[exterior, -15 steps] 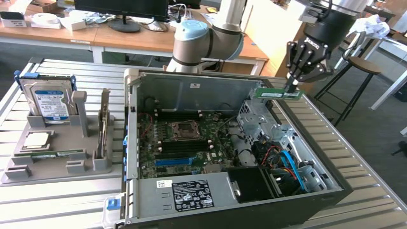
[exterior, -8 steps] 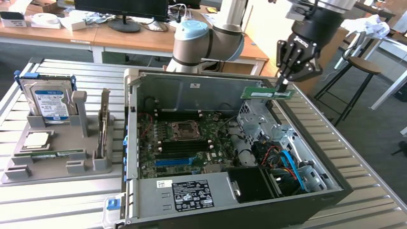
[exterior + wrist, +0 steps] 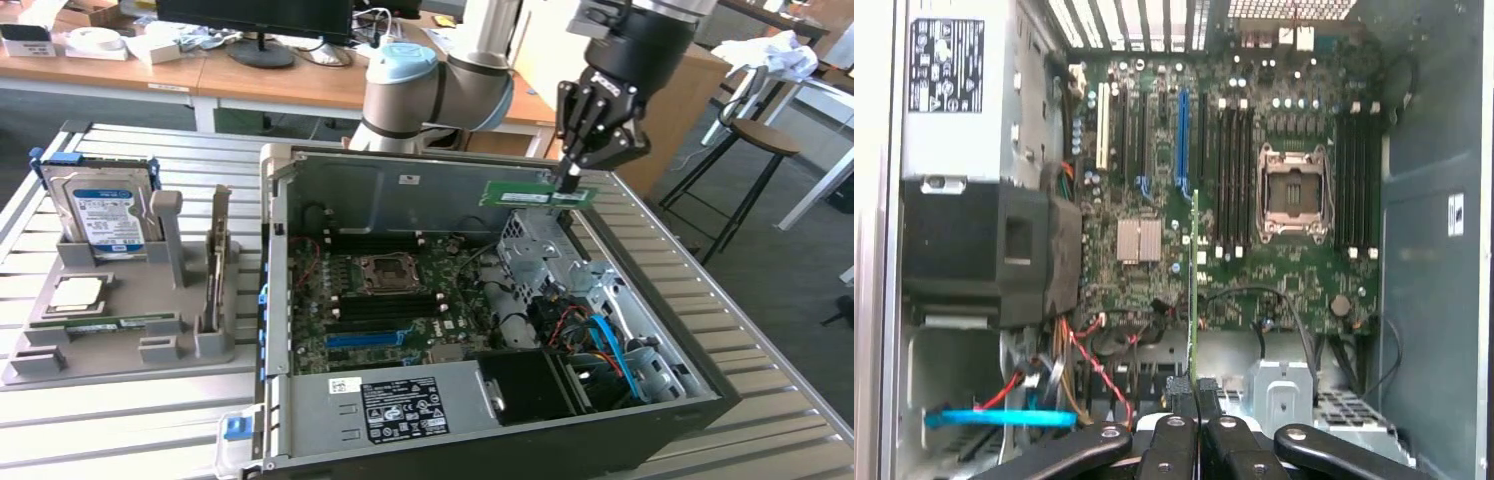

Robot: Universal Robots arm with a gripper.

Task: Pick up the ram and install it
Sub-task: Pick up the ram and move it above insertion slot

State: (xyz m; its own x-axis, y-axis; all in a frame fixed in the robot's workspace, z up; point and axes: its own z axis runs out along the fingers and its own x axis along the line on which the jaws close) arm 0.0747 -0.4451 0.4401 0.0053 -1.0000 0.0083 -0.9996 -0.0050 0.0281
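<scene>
The ram (image 3: pixel 534 194) is a thin green stick held level in the air above the open computer case, near its back wall. My gripper (image 3: pixel 571 180) is shut on the stick's end toward the exterior view's right. In the wrist view the ram (image 3: pixel 1193 280) shows edge-on, rising from between my closed black fingers (image 3: pixel 1176 400). My gripper (image 3: pixel 1193 392) hangs to one side of the motherboard (image 3: pixel 1254 200), whose black memory slots (image 3: pixel 1234 170) flank the processor socket (image 3: pixel 1291 195). The motherboard (image 3: pixel 387 300) lies flat inside the case, well below the stick.
The open tower case (image 3: pixel 467 420) lies on a slatted metal table (image 3: pixel 120 420). Drive cage (image 3: pixel 547 250), cables and power supply (image 3: pixel 387 400) crowd the case toward the exterior view's right and front. A grey fixture (image 3: pixel 120 330) at the exterior view's left holds a hard drive (image 3: pixel 107 205) and an upright card (image 3: pixel 218 260).
</scene>
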